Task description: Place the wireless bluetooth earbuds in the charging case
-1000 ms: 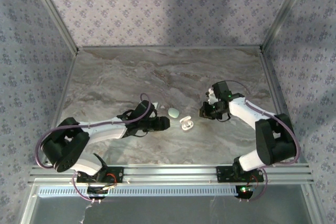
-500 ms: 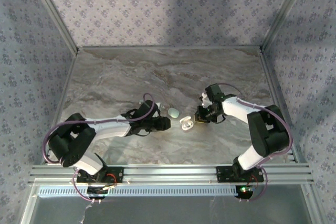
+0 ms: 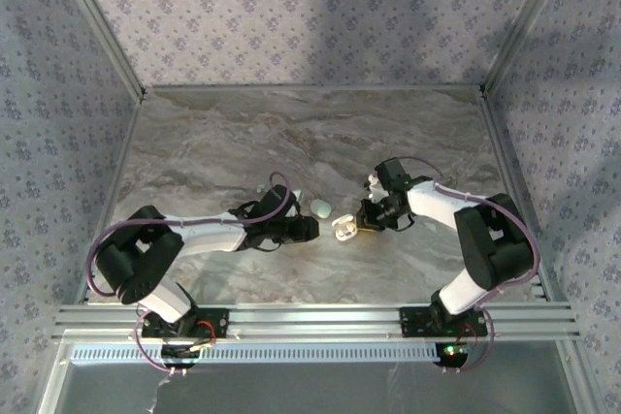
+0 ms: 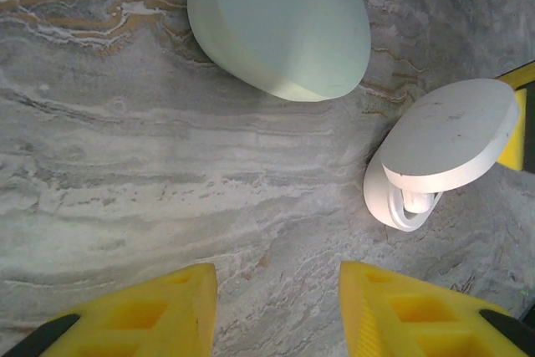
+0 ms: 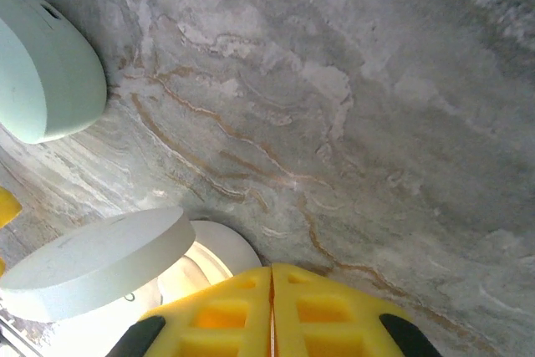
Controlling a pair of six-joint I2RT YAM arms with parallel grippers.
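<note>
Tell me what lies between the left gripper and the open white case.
Only bare marble table, as the left wrist view shows; the left gripper stands open, and the white case lies apart from it.

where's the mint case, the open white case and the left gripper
mint case (image 4: 276, 22), left wrist view, top face
open white case (image 4: 447, 135), left wrist view, lid
left gripper (image 4: 274, 282), left wrist view, between fingertips

No text, brand or number is legible on the white charging case (image 4: 451, 135), green case (image 4: 280, 22) or tabletop (image 4: 125, 190)
</note>
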